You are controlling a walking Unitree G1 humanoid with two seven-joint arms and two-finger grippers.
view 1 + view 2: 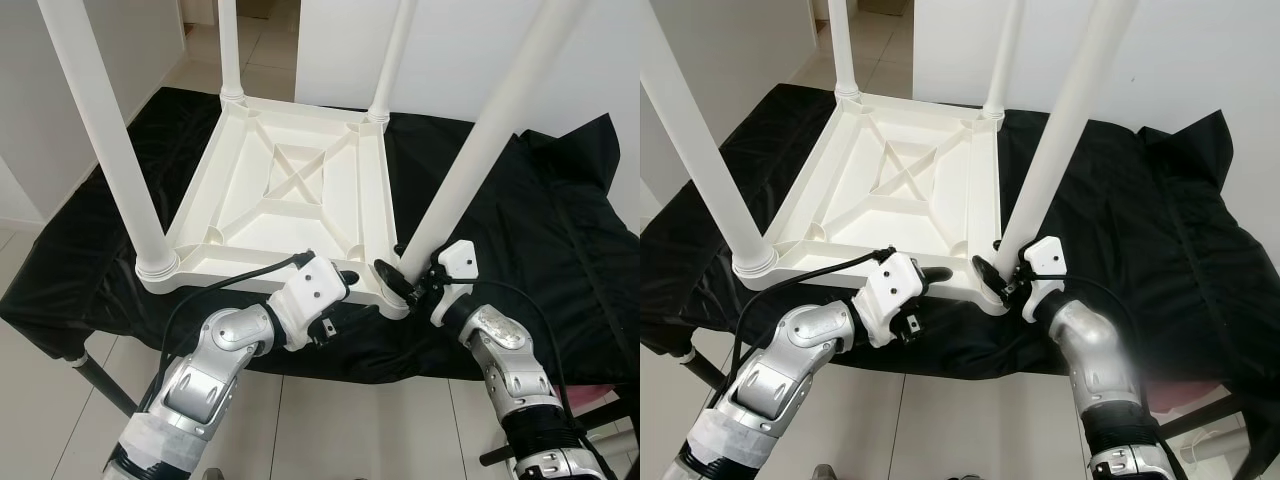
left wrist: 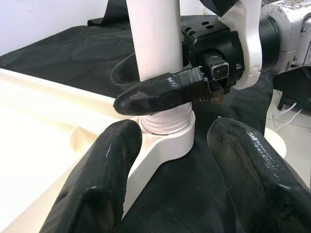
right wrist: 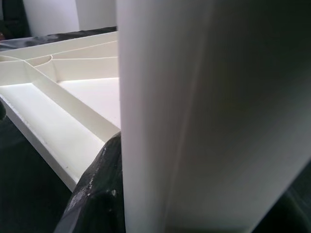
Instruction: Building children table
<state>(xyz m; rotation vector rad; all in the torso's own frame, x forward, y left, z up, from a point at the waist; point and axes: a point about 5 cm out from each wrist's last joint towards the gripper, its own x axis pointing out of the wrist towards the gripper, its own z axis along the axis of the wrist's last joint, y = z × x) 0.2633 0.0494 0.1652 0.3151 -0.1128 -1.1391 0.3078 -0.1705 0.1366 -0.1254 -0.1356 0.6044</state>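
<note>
Bench: being covered by a black cloth, the white children's table being rested upside down on it.
Right gripper: fingers being clamped on the near-right leg just above its socket.
Left gripper: fingers being held apart beside that corner.

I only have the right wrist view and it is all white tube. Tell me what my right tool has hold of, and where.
Observer: The right tool is shut on the near-right leg, just above its corner socket on the upturned table.
Operator: Now give me the left tool.
Observer: The left tool is open at the table's near edge, pointed at that same socket.
Operator: Count the legs.
Observer: Four stand up: that one, plus the near-left leg, the far-left leg and the far-right leg.
</note>
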